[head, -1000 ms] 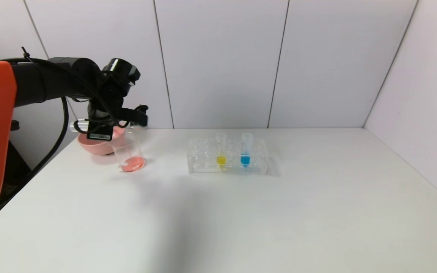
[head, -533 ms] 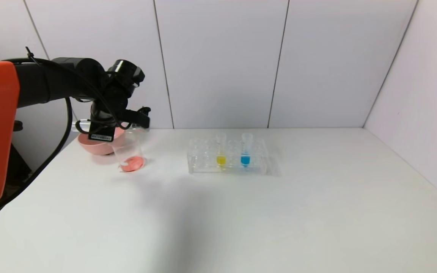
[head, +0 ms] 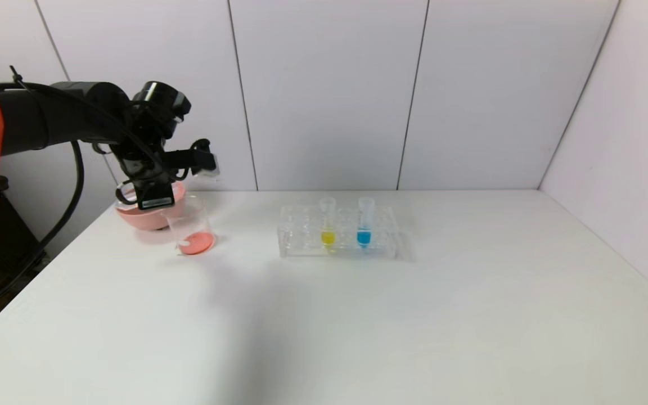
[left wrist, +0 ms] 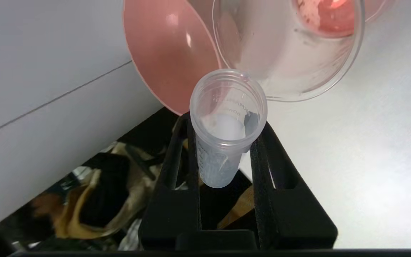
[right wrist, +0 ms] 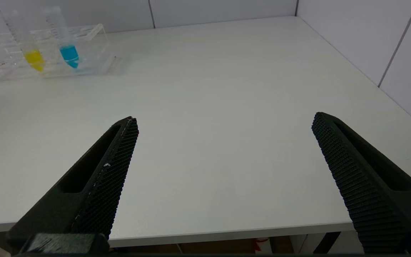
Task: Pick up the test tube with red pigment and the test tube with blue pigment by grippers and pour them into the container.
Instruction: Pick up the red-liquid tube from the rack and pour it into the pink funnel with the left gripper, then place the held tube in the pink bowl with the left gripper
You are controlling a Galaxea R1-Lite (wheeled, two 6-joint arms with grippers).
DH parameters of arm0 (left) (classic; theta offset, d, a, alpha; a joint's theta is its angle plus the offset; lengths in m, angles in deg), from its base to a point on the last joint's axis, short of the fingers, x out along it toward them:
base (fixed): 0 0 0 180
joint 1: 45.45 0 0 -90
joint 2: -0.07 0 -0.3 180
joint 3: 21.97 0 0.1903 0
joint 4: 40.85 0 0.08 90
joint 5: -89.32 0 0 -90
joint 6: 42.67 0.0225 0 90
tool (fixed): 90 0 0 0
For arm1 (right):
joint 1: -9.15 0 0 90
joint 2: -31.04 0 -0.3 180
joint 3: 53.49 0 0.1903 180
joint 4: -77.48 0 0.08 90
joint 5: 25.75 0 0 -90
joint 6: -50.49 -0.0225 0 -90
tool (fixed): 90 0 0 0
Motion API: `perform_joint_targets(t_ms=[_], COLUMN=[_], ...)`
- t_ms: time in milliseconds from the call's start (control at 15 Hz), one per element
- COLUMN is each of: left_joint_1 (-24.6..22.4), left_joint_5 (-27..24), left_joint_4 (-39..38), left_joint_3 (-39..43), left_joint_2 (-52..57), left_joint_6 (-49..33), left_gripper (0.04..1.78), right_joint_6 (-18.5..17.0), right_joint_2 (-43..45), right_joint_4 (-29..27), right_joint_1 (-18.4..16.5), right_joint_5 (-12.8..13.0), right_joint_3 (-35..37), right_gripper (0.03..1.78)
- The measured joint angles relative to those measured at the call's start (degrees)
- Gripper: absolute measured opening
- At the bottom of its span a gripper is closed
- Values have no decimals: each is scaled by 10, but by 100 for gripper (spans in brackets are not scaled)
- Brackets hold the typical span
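My left gripper (head: 200,162) is shut on a clear test tube (left wrist: 227,121) that shows no liquid inside. It holds the tube on its side, just left of the glass beaker (head: 190,228), with the tube's mouth near the beaker rim (left wrist: 287,53). Orange-red liquid lies in the beaker's bottom. No tube with red liquid shows elsewhere. The blue test tube (head: 364,222) stands upright in the clear rack (head: 301,236) and also shows in the right wrist view (right wrist: 64,39). My right gripper (right wrist: 226,117) is open and empty, low over the table's front edge, far from the rack.
A pink bowl (head: 144,216) sits just behind and left of the beaker, near the table's left edge; it also shows in the left wrist view (left wrist: 166,53). A yellow tube (head: 328,222) stands in the rack beside the blue one. White walls close the back and right.
My left gripper has turned a little with the tube, still near the beaker's rim. The beaker, rack and tubes have not moved.
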Motion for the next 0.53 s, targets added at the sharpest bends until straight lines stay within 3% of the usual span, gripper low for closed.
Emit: perform_joint_targets(t_ms=[267,533], left_joint_1=[-14,-14], left_joint_5=[-128,-161], left_joint_4=[-3,-63], left_joint_3=[7,33], left_joint_2=[23,54], left_joint_6=[-168,-405], left_gripper=[43,43], right_joint_6=[0,0], right_joint_2=[0,0], right_joint_4=[0,0], right_joint_1=[0,0], right_joint_5=[0,0], right_joint_3=[0,0], right_gripper=[177,177])
